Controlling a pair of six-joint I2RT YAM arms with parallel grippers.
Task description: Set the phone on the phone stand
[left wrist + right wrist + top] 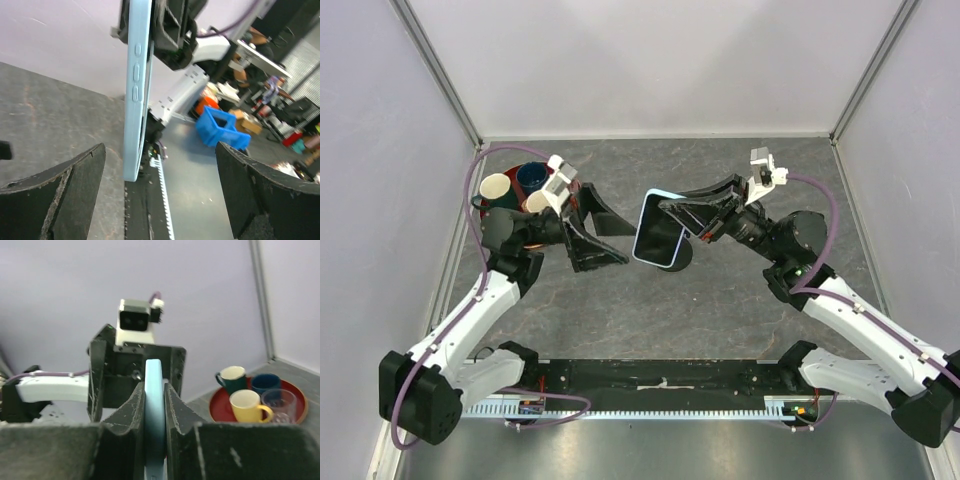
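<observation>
Since the phone [658, 232] hangs on edge in the air over the phone stand [683, 257], pinched near one side by the right fingers [131, 412] alone while the left fingers [55, 195] gape wide and empty beside it, we fear it may pivot, slip and topple the stand on the tabletop [720, 310].

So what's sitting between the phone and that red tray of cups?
The left gripper, jaws open toward the phone; the top view shows it, with the tray partly hidden under its wrist.
</observation>
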